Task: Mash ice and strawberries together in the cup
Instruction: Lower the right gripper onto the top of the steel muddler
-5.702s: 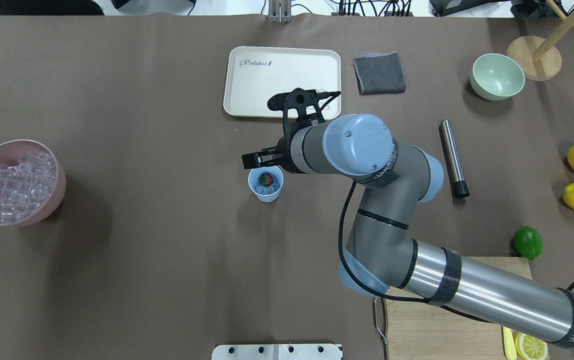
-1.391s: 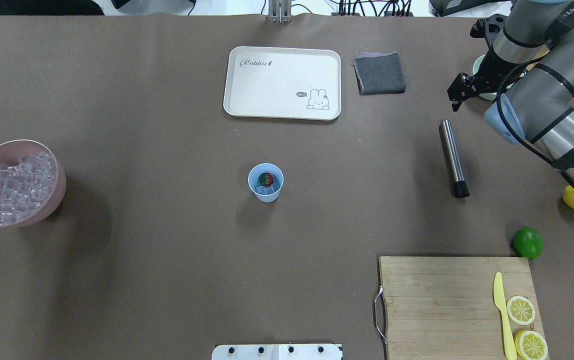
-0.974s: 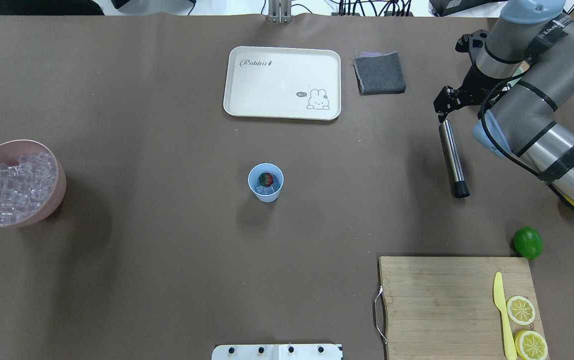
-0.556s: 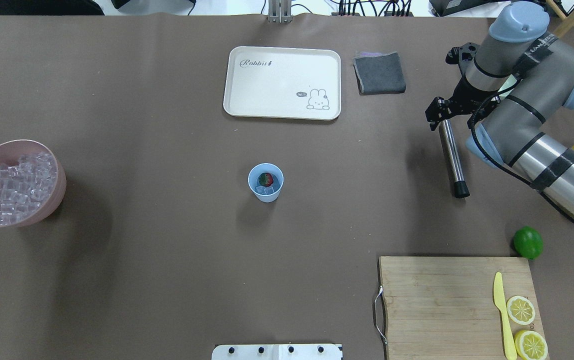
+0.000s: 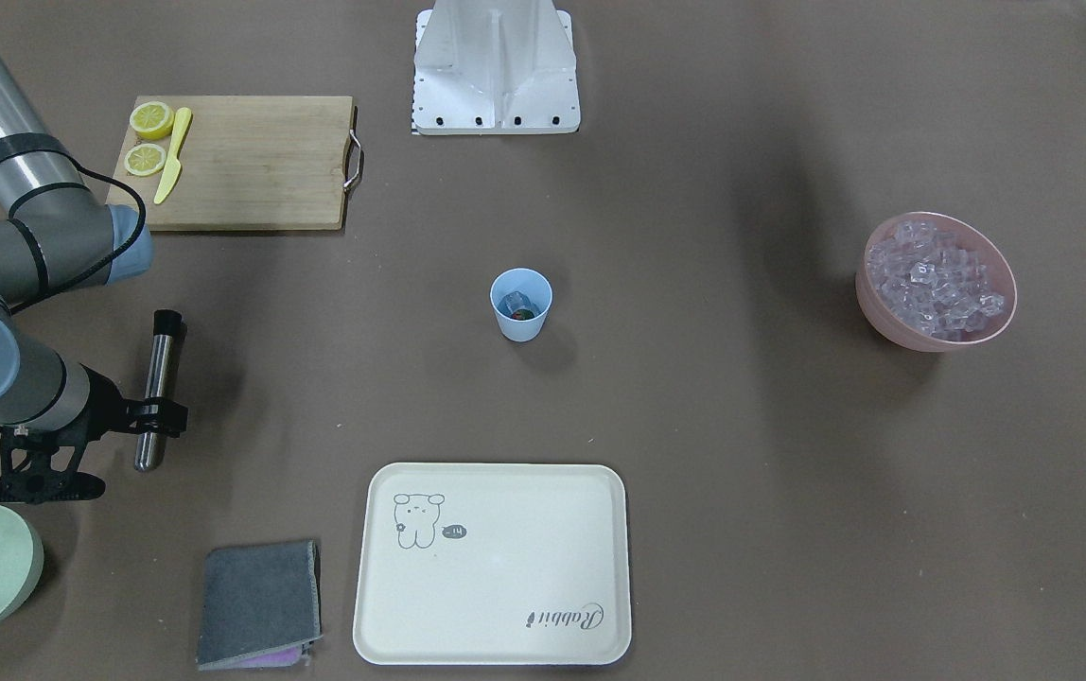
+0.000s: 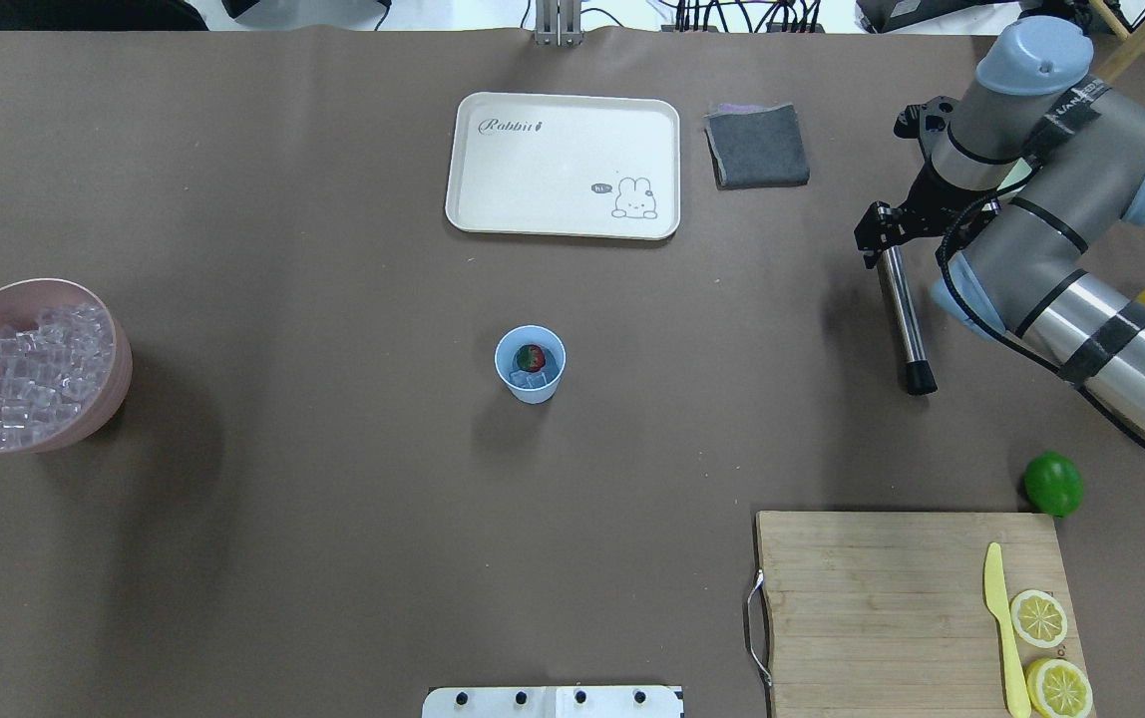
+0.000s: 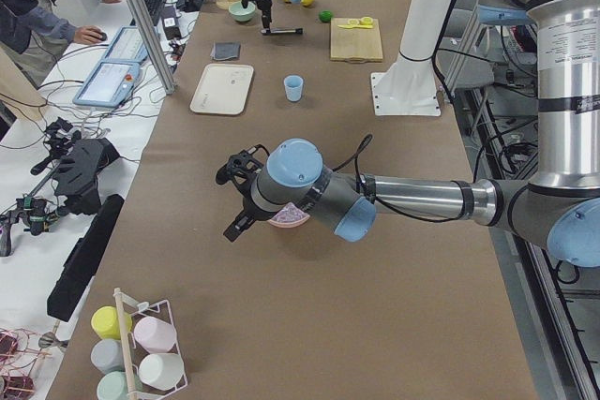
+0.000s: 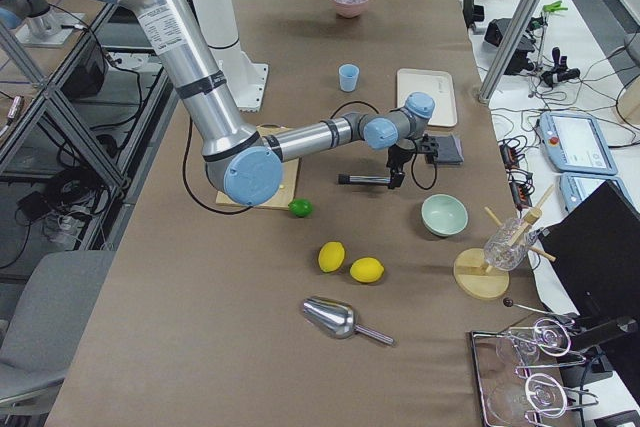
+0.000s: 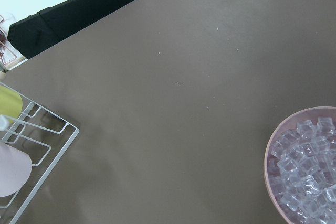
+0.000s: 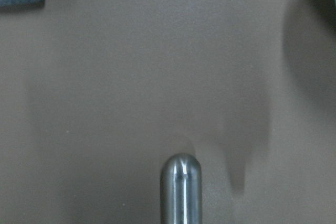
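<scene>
1. In the cup (image 6: 530,364): strawberry (image 6: 530,356) and ice (image 6: 533,380).
2. Well right of the cup, seen from overhead: right gripper (image 6: 882,236) straddling the steel muddler (image 6: 904,319); clamped or loose, cannot tell.
3. Far left of the cup, by a pink bowl (image 6: 120,377): left gripper (image 7: 232,208), state unclear.

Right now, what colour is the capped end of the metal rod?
Black cap on a silver rod; the overhead view shows it best.

Strawberry (image 6: 530,356), ice (image 6: 532,380) in cup (image 6: 534,395) — tray (image 6: 563,165) beyond, muddler (image 6: 904,319) right.
</scene>
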You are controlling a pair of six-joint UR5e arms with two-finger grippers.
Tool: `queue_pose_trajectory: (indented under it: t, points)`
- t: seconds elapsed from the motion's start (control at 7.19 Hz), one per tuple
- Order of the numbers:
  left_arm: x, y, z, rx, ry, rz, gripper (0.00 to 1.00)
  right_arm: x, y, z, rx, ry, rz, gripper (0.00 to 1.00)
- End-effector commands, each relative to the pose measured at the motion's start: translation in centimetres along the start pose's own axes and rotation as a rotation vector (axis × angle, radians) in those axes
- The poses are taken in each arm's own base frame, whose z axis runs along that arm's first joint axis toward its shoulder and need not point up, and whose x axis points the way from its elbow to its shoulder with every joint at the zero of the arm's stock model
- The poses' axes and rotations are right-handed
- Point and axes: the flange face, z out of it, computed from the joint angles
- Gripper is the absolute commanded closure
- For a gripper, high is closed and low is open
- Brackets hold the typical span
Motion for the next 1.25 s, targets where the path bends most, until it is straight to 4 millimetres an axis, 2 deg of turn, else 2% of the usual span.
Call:
queue_pose_trajectory:
  t: [0.0,1.11]
  points:
    - [-0.04,-0.36,-0.06,0.003,-0.006,0.005,0.03,0.11,-0.06,0.21,-0.005,0.000,0.005,0.22]
    - [-0.32,-0.37,0.11,-0.001,-0.013,0.003,0.03,0.02,-0.37,0.53,-0.009,0.005,0.071,0.15]
